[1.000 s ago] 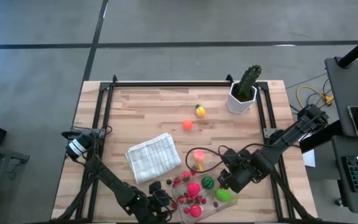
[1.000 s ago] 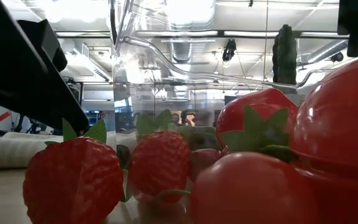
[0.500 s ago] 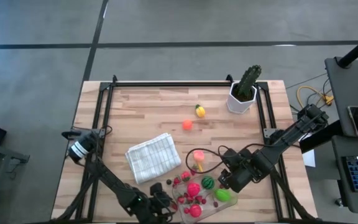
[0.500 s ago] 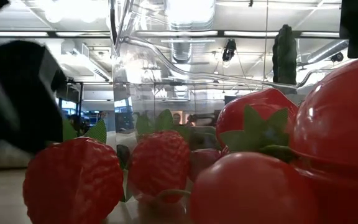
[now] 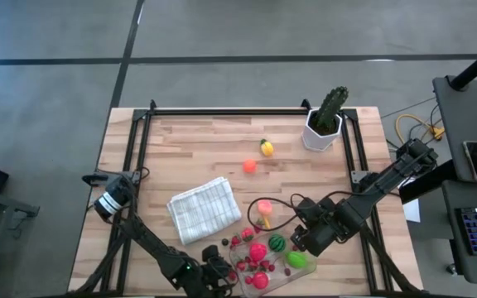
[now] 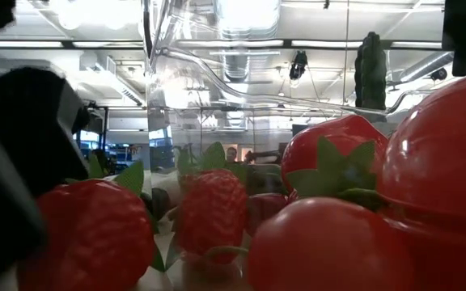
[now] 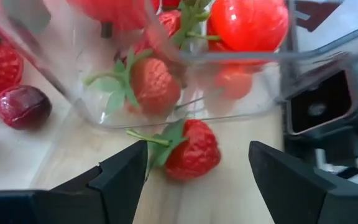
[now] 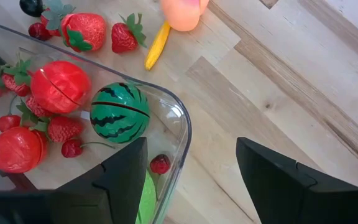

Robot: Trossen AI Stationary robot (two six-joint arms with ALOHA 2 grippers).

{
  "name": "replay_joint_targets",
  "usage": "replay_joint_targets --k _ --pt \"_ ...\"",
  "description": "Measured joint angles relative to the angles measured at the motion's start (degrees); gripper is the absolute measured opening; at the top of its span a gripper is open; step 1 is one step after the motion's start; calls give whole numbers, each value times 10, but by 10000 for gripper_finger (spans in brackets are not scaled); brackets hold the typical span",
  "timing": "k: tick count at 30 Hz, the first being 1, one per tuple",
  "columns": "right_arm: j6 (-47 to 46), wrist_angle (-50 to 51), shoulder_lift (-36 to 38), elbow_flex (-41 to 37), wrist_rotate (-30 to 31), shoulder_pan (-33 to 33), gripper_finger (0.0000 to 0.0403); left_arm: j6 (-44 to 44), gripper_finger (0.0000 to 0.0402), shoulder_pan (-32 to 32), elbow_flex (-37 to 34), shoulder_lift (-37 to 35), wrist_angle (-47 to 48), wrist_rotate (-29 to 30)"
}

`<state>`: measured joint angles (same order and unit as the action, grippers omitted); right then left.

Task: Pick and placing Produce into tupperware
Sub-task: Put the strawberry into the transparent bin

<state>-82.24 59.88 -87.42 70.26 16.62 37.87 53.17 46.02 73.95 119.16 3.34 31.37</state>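
Seen level with the bench, a red toy strawberry [image 6: 87, 242] with green leaves fills the near foreground, and a second strawberry [image 6: 210, 214] stands just beside it, behind the clear wall of the tupperware [image 6: 217, 105]. On the far side of that second strawberry sit a third strawberry [image 6: 338, 158] and two large glossy red round fruits [image 6: 330, 246], one [image 6: 443, 153] above the other. A dark arm part [image 6: 14, 153] looms blurred beside the first strawberry. A dark green cactus [image 6: 370, 71] rises in the background under ceiling lights.
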Motion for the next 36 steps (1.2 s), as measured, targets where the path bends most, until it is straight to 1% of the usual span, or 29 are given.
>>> replay_joint_targets --k 11,14,17,22,26,29,33,36 --pt "0 1 0 -4 0 0 238 -12 262 -5 11 22 1 18" --pt "0 2 0 -5 0 0 238 -28 243 -7 11 21 2 28" --pt "2 2 0 -7 0 0 238 -42 217 -9 10 21 3 31" --pt "2 2 0 -13 0 0 238 -46 172 -10 10 20 18 32" --pt "0 1 0 -16 -1 0 238 -46 144 -11 10 17 24 31" --pt "-2 1 0 -17 -1 0 238 -45 135 -11 10 1 25 20" --pt "-2 1 0 -17 -1 0 238 -45 133 -9 10 -49 45 15" --pt "-1 1 0 -17 0 0 238 -55 132 -8 10 -96 93 13"
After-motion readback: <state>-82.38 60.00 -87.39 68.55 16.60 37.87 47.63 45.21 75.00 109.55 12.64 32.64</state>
